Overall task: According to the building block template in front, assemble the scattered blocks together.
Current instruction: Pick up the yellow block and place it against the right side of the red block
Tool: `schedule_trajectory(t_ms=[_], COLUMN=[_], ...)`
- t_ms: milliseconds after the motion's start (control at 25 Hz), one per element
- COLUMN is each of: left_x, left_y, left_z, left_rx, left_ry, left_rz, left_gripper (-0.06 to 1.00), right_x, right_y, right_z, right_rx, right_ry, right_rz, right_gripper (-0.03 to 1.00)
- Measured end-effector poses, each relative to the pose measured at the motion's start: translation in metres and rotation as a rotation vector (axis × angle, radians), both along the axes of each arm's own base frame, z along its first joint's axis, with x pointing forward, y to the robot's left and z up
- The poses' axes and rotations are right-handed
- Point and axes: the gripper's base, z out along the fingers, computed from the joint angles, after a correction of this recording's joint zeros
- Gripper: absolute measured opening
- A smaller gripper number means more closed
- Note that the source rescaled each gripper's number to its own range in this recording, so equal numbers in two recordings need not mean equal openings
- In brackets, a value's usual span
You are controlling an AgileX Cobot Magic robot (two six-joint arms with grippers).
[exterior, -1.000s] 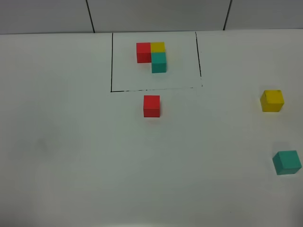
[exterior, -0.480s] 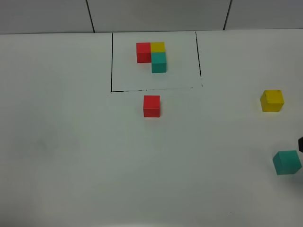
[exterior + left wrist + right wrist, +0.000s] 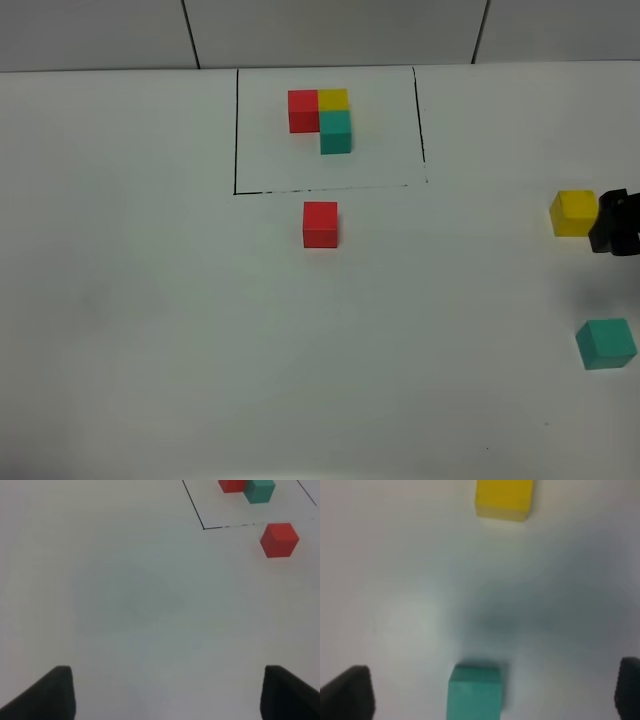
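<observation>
The building block template [image 3: 325, 120] is a red, yellow and teal L-cluster inside a black drawn rectangle at the back; part of it shows in the left wrist view [image 3: 259, 490]. The scattered red cube [image 3: 320, 224] [image 3: 279, 540] sits just in front of the rectangle. The yellow cube [image 3: 574, 213] [image 3: 504, 499] and the teal cube [image 3: 606, 343] [image 3: 474, 692] lie at the far right. My right gripper [image 3: 615, 222] [image 3: 488, 692] is open and empty, just right of the yellow cube. My left gripper [image 3: 167, 695] is open and empty, away from all cubes, and out of the exterior view.
The white table [image 3: 150, 330] holds nothing else. A wall with dark seams [image 3: 190, 30] runs along its far edge. The teal cube and the yellow cube lie close to the right edge of the exterior view.
My right gripper has come in from the right edge and moved toward the back, to beside the yellow cube. No cube has moved.
</observation>
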Motion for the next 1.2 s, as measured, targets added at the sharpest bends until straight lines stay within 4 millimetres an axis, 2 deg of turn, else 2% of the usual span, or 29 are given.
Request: schedule_trajectory(t_ms=[440,720,880,1200], left_x=[0.000,0.000,0.000,0.000], left_y=[0.000,0.000,0.000,0.000], left_z=[0.000,0.000,0.000,0.000], left_rx=[0.000,0.000,0.000,0.000], left_ry=[0.000,0.000,0.000,0.001], left_rz=[0.000,0.000,0.000,0.000], left_gripper=[0.81,0.80,0.80,0.80], right_x=[0.076,0.122,0.132,0.135], right_y=[-0.001,0.000,0.000,-0.002], right_z=[-0.027,-0.057,-0.076,-0.105], right_rx=[-0.010,0.022,0.036,0.019], right_ry=[0.041,0.098,0.140,0.206], right_rz=[0.051,0.018,-0.038,-0.044], right_gripper=[1.00,1.00,1.00,1.00])
